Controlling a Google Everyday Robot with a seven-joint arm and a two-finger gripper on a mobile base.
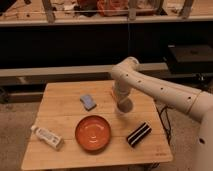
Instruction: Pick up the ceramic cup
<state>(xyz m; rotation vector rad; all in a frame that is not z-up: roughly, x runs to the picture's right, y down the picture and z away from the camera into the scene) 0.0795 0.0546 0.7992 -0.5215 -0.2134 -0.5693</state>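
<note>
The ceramic cup [124, 106] is a small whitish-grey cylinder at the right middle of the wooden table [65, 107]. My gripper [121, 98] points down from the white arm [150, 85] and sits at the back edge of the cup, whose open rim shows. I cannot tell whether the cup rests on the table or hangs just above it. The wide orange bowl [93, 133] lies to the front left of the cup, apart from it.
A blue-grey sponge-like block [88, 101] lies left of the cup. A black and white striped object [138, 134] lies at the front right. A white bottle [47, 136] lies on its side at the front left. Dark shelving stands behind the table.
</note>
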